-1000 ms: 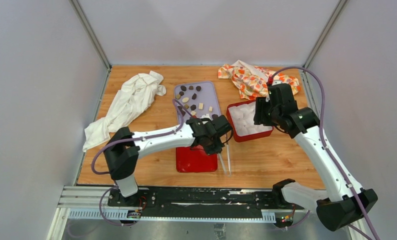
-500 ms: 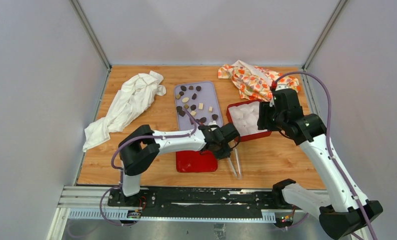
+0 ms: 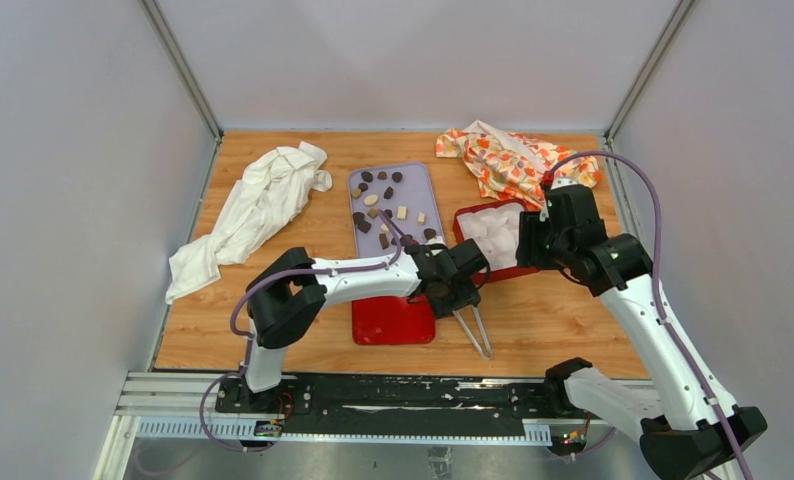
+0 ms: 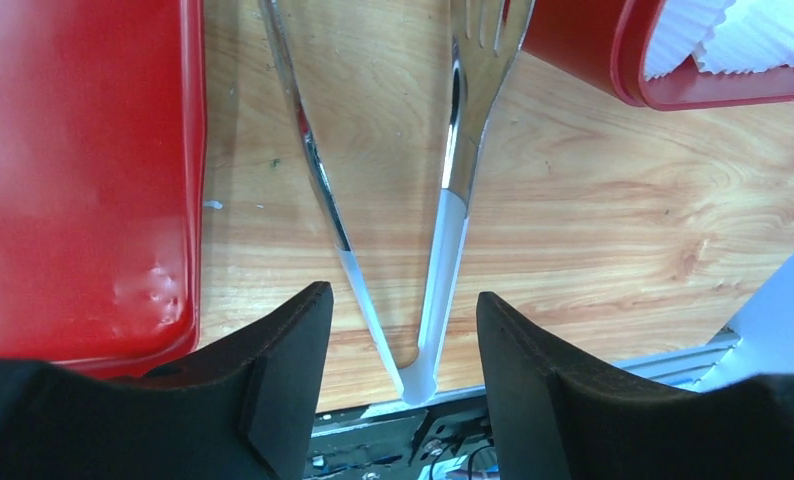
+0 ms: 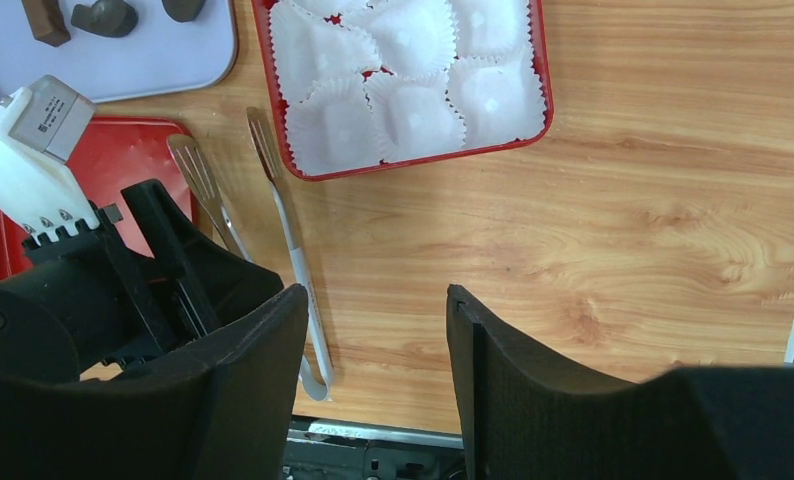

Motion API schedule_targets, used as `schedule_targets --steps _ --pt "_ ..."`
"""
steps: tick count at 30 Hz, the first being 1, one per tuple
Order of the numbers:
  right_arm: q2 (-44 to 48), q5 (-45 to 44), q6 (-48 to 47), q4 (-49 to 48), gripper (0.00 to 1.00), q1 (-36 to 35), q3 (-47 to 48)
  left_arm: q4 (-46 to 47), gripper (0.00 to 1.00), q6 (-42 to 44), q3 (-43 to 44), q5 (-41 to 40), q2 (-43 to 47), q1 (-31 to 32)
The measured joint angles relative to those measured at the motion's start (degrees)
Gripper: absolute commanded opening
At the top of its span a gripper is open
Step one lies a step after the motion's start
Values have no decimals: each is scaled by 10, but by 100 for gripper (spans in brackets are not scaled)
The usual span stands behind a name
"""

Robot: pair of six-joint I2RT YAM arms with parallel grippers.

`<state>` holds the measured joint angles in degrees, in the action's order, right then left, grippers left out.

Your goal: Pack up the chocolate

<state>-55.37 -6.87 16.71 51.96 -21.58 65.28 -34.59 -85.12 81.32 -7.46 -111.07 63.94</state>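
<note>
**Tongs first: no chocolate packed yet**

On the table, the tray at the back carries all the chocolate. The box just right of it holds only paper cups (none filled). The tongs lie in front of the box. The left gripper hangs wide astride their joined end, not gripping. The right gripper, wide and empty, hovers by the box. Next, I'd judge: pinch the tongs squarely, then lift.

lab booth: white panels, aluminium rail

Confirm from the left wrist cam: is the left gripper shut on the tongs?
No, the left gripper is open, its fingers spread on either side of the tongs with a visible gap on both sides.
</note>
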Motion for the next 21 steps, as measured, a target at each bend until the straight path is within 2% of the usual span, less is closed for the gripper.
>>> schedule_targets --steps 4,6,10,11,14,17,21 --pt "3 1 0 0 62 0 -1 -8 60 27 5 -11 7 0" --pt "9 6 0 0 70 0 -8 -22 60 45 5 -23 26 0" --pt "43 34 2 -2 79 0 -48 -28 61 89 -14 -48 127 -8" --pt "48 40 3 -3 87 0 -56 -28 61 97 -22 -50 154 -13" --pt "67 58 11 -13 91 -8 -92 -13 63 121 -77 -53 269 -62" --pt "71 49 24 -35 89 -55 -142 2 69 152 -163 -54 374 -162" --pt "46 40 53 -57 89 -119 -194 -38 74 209 -210 -63 433 -244"
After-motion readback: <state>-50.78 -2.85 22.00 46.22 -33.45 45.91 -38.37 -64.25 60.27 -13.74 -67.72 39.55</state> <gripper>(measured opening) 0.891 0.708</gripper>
